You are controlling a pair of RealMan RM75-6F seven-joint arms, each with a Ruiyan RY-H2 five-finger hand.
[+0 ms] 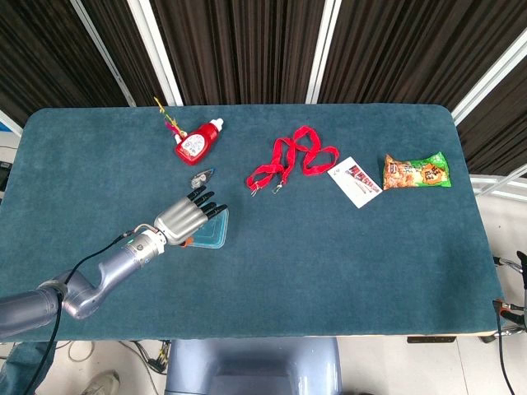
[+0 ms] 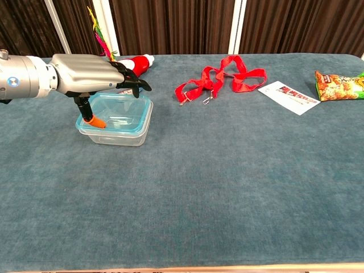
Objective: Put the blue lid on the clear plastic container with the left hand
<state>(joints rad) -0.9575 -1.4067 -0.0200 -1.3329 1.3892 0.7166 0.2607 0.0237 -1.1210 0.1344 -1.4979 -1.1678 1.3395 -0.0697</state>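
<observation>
My left hand point(image 2: 91, 74) hovers flat over the blue-rimmed lid point(image 2: 116, 110), which already sits on the clear rectangular plastic container point(image 2: 114, 132) at about eight o'clock from the centre of the teal cloth-covered table point(image 1: 329, 247). My fingers point(image 2: 133, 82) are stretched out and apart, grasping nothing; my orange-tipped thumb point(image 2: 94, 120) points down at the lid's nine o'clock edge, seemingly touching it. The lid looks a little askew, so I judge it laid on but not yet pressed home. To seat it well I should lower my palm level, press evenly, then work the corners from nine o'clock round to three without sliding the container. My right hand is out of sight.
</observation>
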